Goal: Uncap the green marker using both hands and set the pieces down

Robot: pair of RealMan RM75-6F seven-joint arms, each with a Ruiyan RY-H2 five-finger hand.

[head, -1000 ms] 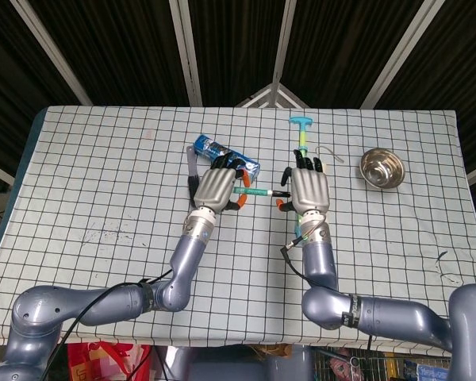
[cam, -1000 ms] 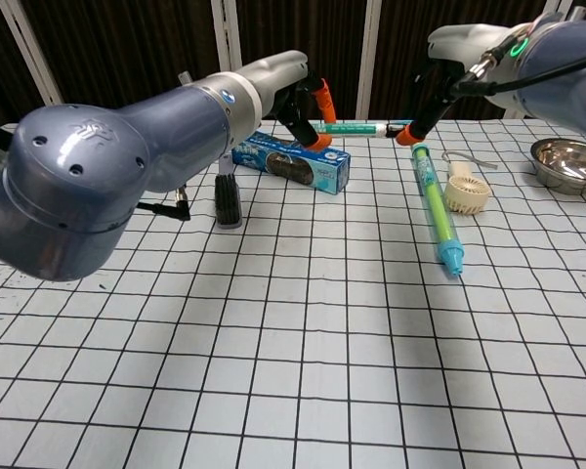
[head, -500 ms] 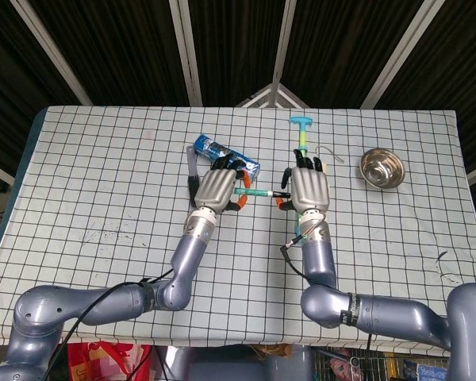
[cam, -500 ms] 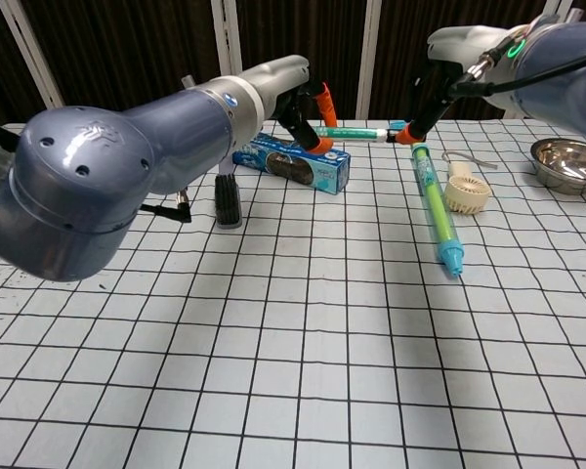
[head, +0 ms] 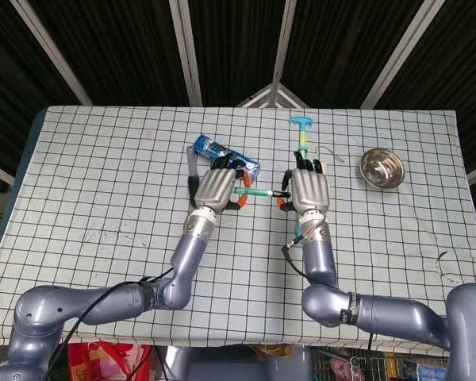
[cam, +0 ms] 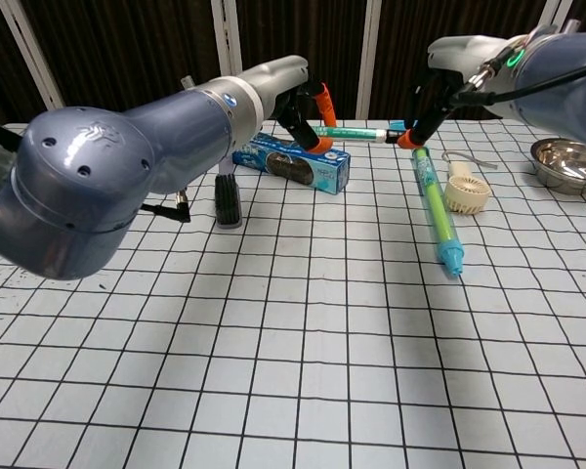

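Note:
The green marker [head: 259, 191] is held level above the checked table, a white-and-teal barrel that looks whole, with no gap showing along it. My left hand [head: 215, 188] pinches its left end between orange-tipped fingers [cam: 320, 98]. My right hand [head: 310, 190] pinches the right, black end. In the chest view the marker [cam: 356, 131] spans the gap between the left hand [cam: 303, 98] and the right hand [cam: 428, 98]. The backs of both hands hide their grip in the head view.
A blue box [cam: 293, 161] lies under the left hand, with a black brush [cam: 228, 200] beside it. A long green and blue tool [cam: 436, 205] and a white round piece [cam: 466, 193] lie below the right hand. A steel bowl [head: 381, 167] sits far right.
Almost nothing has moved. The right hand and its end of the marker have shifted very slightly in the chest view; both hands keep their hold.

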